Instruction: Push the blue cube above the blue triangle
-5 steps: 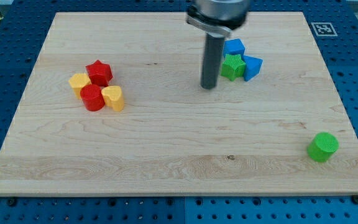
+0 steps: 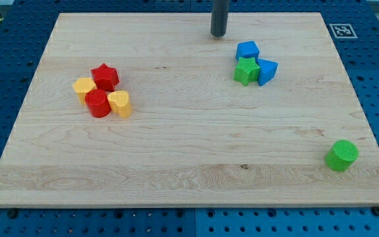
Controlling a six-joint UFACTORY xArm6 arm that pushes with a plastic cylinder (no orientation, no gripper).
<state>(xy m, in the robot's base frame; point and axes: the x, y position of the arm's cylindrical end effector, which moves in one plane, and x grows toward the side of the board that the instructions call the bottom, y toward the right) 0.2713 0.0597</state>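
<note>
Standing bare, touching nothing, my tip (image 2: pixel 218 34) has the blue cube (image 2: pixel 247 50) just toward the view's lower right, beside the blue triangle (image 2: pixel 266 70).

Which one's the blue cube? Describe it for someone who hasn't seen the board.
Look at the wooden board, upper right part, where three blocks huddle together. The blue cube is the topmost, touching the green star below it; the blue triangle sits lower right. It is the boxy blue one.
</note>
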